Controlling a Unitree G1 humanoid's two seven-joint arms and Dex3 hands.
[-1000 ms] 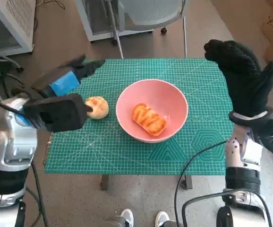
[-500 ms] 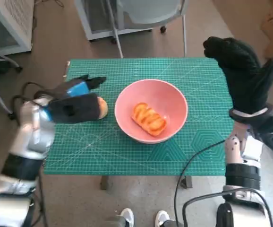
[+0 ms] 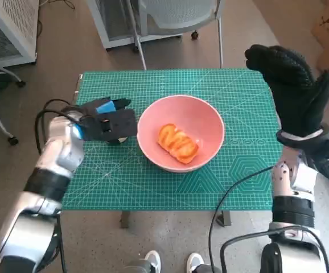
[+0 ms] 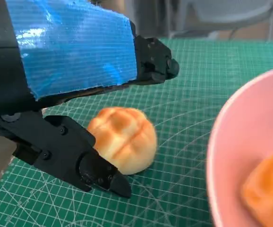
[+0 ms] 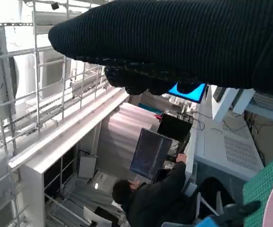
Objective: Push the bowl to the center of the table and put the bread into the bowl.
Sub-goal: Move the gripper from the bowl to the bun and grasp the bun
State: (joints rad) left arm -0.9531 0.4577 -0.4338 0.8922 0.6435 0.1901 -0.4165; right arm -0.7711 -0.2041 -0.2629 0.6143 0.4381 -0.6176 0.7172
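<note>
One bread roll (image 4: pixel 123 138) sits between the left hand's (image 3: pixel 109 122) fingers (image 4: pixel 98 170).

Left hand (image 3: pixel 109 123) dropped over round bun (image 4: pixel 123 138), fingers (image 4: pixel 98 171) now straddling it.

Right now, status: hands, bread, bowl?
Left hand open, fingers either side of round bun, not gripping. Right hand raised, empty. Pink bowl mid-table, one bread inside. Nothing in the way.
</note>
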